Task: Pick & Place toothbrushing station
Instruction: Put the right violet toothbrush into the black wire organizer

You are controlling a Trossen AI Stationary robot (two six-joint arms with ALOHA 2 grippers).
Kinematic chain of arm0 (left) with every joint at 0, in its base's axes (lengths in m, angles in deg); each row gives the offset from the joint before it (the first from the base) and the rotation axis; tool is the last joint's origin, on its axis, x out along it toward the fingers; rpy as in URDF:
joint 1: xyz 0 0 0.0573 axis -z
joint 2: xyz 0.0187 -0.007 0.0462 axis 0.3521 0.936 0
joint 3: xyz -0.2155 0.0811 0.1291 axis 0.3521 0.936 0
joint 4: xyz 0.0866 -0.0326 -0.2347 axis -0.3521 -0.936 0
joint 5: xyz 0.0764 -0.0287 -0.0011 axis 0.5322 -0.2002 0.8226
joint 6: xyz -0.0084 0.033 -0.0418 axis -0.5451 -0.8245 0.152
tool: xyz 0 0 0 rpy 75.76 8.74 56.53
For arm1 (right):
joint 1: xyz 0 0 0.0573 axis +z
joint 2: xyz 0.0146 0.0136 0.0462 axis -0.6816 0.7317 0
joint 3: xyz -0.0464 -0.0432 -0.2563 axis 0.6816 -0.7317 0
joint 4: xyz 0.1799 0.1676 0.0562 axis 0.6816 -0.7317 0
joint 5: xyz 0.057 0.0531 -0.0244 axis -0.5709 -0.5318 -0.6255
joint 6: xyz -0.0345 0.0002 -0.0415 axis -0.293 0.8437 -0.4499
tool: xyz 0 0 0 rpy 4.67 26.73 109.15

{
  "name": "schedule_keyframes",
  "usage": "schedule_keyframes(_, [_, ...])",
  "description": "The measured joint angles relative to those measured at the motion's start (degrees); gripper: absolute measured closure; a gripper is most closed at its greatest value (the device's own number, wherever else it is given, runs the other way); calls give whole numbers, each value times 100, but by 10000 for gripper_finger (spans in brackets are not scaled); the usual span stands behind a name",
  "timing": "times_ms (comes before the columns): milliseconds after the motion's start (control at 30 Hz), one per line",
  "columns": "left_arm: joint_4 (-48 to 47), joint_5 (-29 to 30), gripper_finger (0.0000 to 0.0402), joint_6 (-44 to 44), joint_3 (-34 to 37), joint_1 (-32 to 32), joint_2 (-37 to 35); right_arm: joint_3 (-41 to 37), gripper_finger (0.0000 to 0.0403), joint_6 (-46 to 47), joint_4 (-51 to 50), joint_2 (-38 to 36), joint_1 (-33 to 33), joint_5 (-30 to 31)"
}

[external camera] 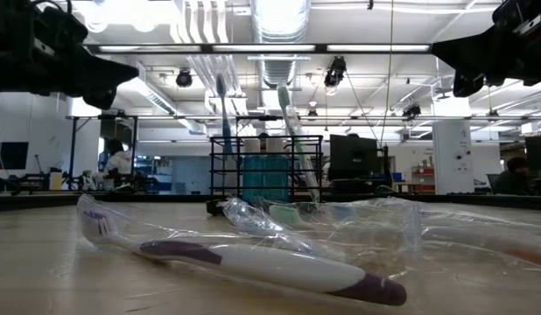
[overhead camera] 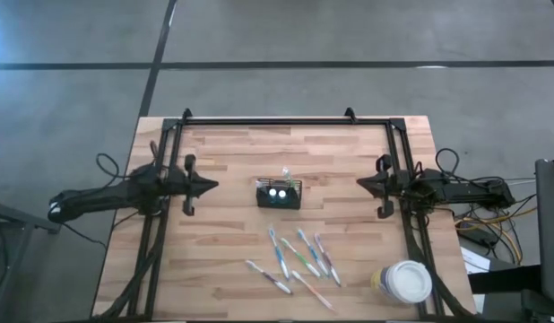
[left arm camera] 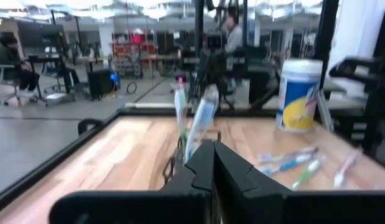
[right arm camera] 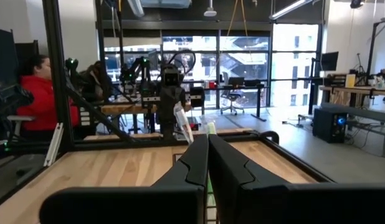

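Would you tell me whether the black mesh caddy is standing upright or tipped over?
Upright: the caddy stands squarely on the table, with toothbrushes sticking up from it.

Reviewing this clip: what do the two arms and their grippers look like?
Both arms are matte black, slim and jointed, with loose black cables looping at their bases. The left gripper and right gripper each end in two dark, angular fingers tapering to a point. No markings show.
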Motion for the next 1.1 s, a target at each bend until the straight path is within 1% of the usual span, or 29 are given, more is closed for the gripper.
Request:
schedule_keyframes(133, [-258,25,398,-165,0,0,0,0,394,200,33,111,0,-2])
schedule_keyframes(233, [-245,78,397,-170,43,0,0,0,394,307,33,192,-1,0])
schedule_keyframes(333, [-319,79,399,-293,190,-2,1,0,394,299,43,258,-1,0])
schedule_keyframes(400, [-485,122,399,-365,188,-2,22,0,394,289,64,282,0,7])
schedule_keyframes(633, [-520,162,398,-371,192,-1,24,0,394,285,90,292,-2,10])
schedule_keyframes(667, [-522,162,397,-369,192,-1,24,0,394,266,163,292,0,56])
schedule_keyframes(767, [-525,164,397,-369,192,-2,24,16,394,314,635,292,-2,479])
schedule_keyframes(867, [-507,171,397,-369,195,-2,24,264,394,302,592,352,2,517])
schedule_keyframes(1000, [-371,303,397,-268,197,-1,24,875,394,340,-39,675,2,520])
schedule_keyframes(1100, [-371,381,397,-267,197,-2,25,1438,394,464,-703,1147,2,543])
